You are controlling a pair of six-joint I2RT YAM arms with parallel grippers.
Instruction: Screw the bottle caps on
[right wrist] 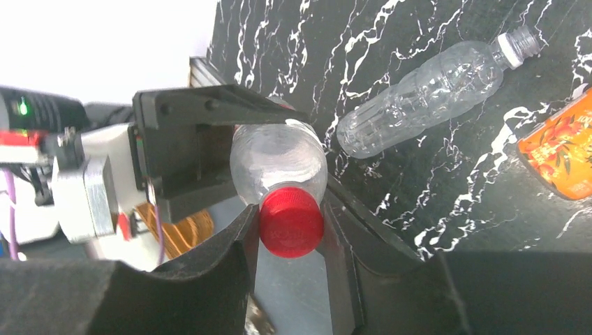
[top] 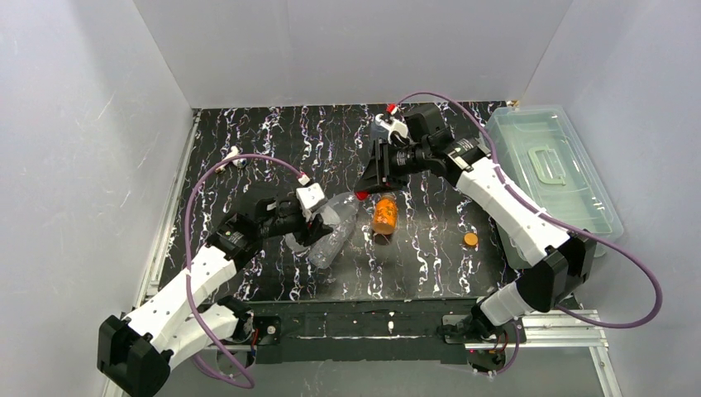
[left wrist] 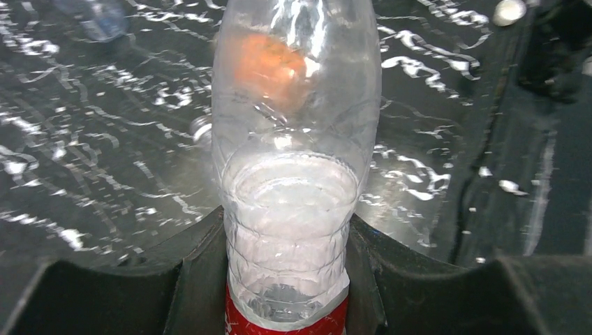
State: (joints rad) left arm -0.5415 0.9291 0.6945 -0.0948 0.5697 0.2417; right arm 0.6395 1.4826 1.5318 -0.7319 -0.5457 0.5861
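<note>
The left jaws are clamped tight on a clear, empty bottle (left wrist: 293, 174). The right jaws, part closed, pinch the red cap (right wrist: 291, 222) sitting on its neck. An orange cap (top: 470, 239) lies loose on the counter (top: 430, 277).

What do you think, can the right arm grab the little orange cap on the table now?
Not yet: the right gripper is closed on the red cap of the bottle that the left gripper holds. The orange cap lies in the open, nothing covering it.
</note>
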